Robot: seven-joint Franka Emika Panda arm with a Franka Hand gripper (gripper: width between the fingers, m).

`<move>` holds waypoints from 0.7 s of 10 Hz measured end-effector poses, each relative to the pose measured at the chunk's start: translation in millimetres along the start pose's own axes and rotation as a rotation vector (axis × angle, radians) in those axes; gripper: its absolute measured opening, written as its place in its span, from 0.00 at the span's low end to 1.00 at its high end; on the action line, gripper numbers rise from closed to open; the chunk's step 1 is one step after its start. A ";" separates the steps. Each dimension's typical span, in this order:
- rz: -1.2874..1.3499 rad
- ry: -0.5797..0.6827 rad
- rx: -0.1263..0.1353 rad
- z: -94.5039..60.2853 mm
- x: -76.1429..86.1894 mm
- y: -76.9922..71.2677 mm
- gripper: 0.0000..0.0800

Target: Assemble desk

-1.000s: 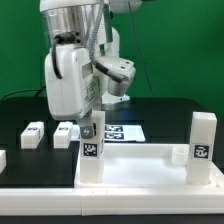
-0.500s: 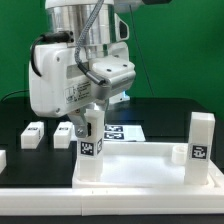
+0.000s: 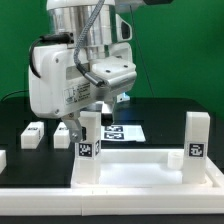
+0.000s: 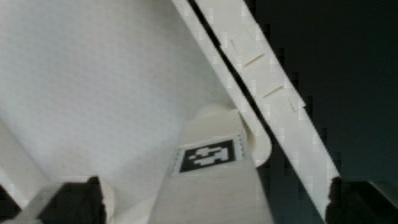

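The white desk top point(image 3: 140, 172) lies at the table's front with two tagged square legs standing on it, one on the exterior view's left point(image 3: 88, 142) and one on the right point(image 3: 198, 140). My gripper point(image 3: 88, 111) is right over the top of the left leg. In the wrist view the gripper point(image 4: 217, 205) is open. Its dark fingertips point(image 4: 71, 203) stand wide apart on either side of that white leg point(image 4: 143, 120). One fingertip is at the leg's edge and the other is clear of it. The desk top's rim point(image 4: 267, 80) runs past below.
Two loose tagged legs point(image 3: 34, 134) point(image 3: 66, 131) lie on the black table at the exterior view's left, and a third white piece point(image 3: 2, 160) shows at the left edge. The marker board point(image 3: 122, 131) lies behind the desk top. The big white arm body point(image 3: 60, 80) looms above.
The arm's wrist has turned and the arm body has swung towards the exterior view's left. The desk top, with both legs, has shifted slightly left.
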State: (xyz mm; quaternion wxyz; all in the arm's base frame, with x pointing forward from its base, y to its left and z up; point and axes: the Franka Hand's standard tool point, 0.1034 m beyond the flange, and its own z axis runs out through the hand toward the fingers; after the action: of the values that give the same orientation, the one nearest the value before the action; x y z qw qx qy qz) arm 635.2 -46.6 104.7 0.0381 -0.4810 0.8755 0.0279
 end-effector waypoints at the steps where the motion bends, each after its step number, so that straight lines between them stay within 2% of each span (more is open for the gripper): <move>1: -0.010 -0.011 0.010 -8.5 -7.3 -0.4 0.80; 3: -0.019 -0.059 0.041 -38.6 -24.1 -2.2 0.81; 7: -0.037 -0.051 0.036 -31.6 -22.0 -0.5 0.81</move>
State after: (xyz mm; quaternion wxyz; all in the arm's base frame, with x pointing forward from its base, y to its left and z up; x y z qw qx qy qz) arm 646.0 -31.1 138.2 0.0693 -0.4954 0.8656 0.0239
